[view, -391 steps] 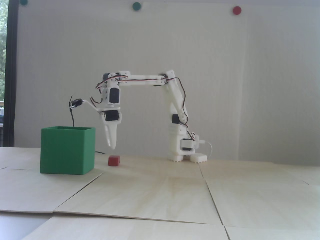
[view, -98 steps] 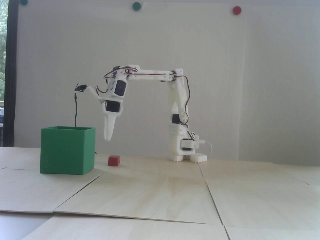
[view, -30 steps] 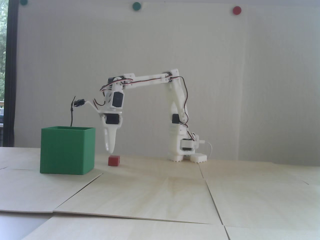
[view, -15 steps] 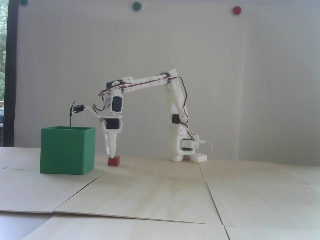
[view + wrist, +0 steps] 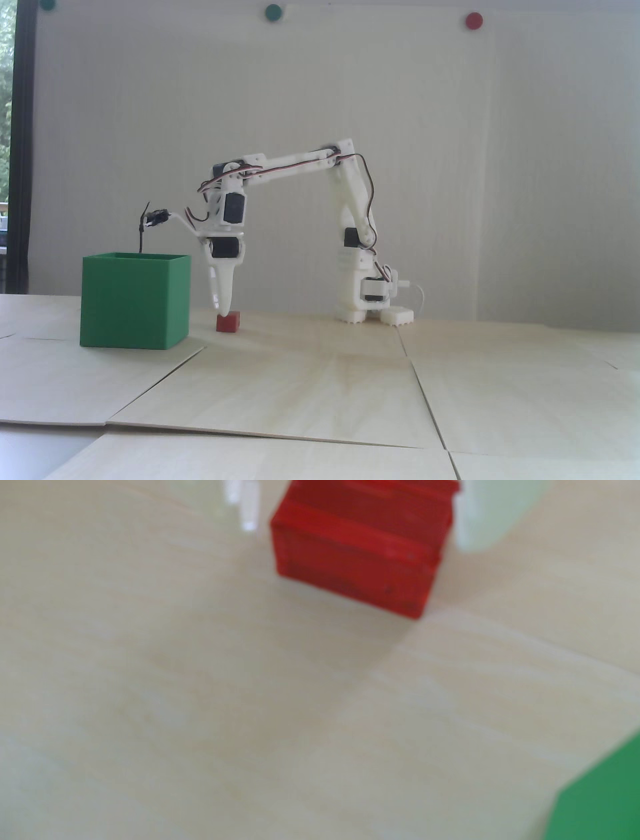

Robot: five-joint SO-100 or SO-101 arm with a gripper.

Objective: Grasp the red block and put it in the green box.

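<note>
Item one: we are seeing the gripper [image 5: 223, 311] pointing straight down, its white fingers [image 5: 485, 518] partly open and standing either side of the red block [image 5: 356, 545], which is sitting on the wooden table [image 5: 320, 380] directly under the tips; one finger is lying against the block's side. Item two: the green box [image 5: 135, 300] is standing just beside the gripper, left in the fixed view, apart from the block. Item three: farthest off, the arm's base [image 5: 372, 300] is resting on the table.

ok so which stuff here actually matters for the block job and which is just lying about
Part of the job:
- red block, on the table beside the box
- green box, open-topped
- pincer, tips down at the block

Just there:
- two green magnets and a red magnet on the wall
- wooden table panels
</note>
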